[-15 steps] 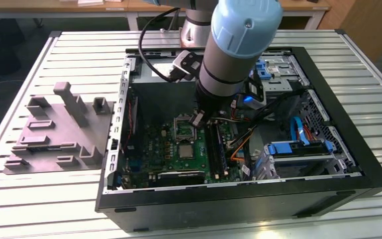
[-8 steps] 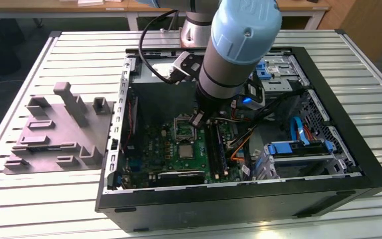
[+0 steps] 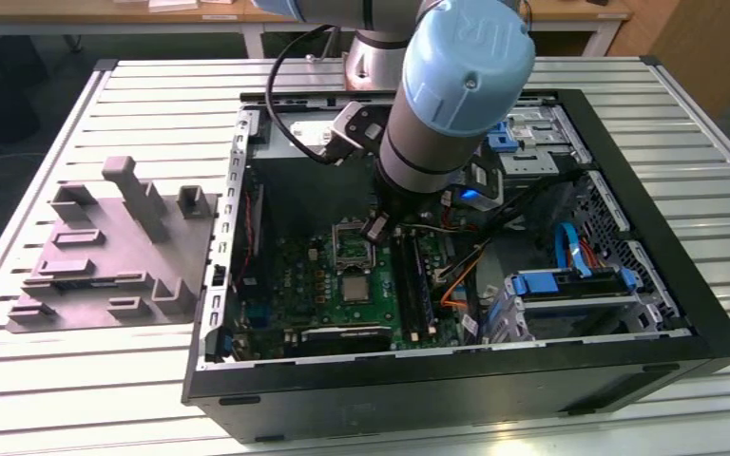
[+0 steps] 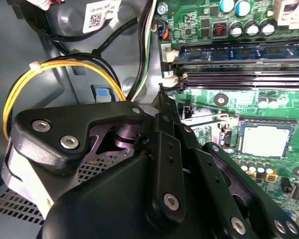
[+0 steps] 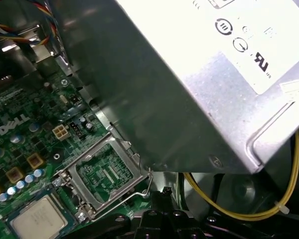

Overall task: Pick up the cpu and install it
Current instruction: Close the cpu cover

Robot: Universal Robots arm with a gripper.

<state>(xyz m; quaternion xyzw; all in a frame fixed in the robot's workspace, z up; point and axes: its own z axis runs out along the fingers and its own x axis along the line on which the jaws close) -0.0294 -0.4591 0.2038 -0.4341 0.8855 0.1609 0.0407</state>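
Note:
The cpu (image 3: 356, 288) is a flat silvery square lying in the socket of the green motherboard (image 3: 299, 285) inside the open computer case. It shows in both wrist views (image 4: 266, 138) (image 5: 37, 219). Beside it the socket's metal frame (image 5: 107, 172) is flipped open, with its wire lever (image 5: 147, 183) sticking out. My gripper (image 3: 375, 228) hangs just above that open frame, a short way from the cpu. Its black fingers come together at the tips (image 4: 163, 97) (image 5: 164, 191), shut, and nothing shows between them.
A silver power supply box (image 5: 189, 74) stands close beside the gripper, with yellow cables (image 4: 55, 67) running past. Memory slots (image 4: 239, 55) lie along the socket. A blue-handled drive cage (image 3: 568, 285) fills the case's right part. A grey fixture (image 3: 111, 256) sits on the slatted table.

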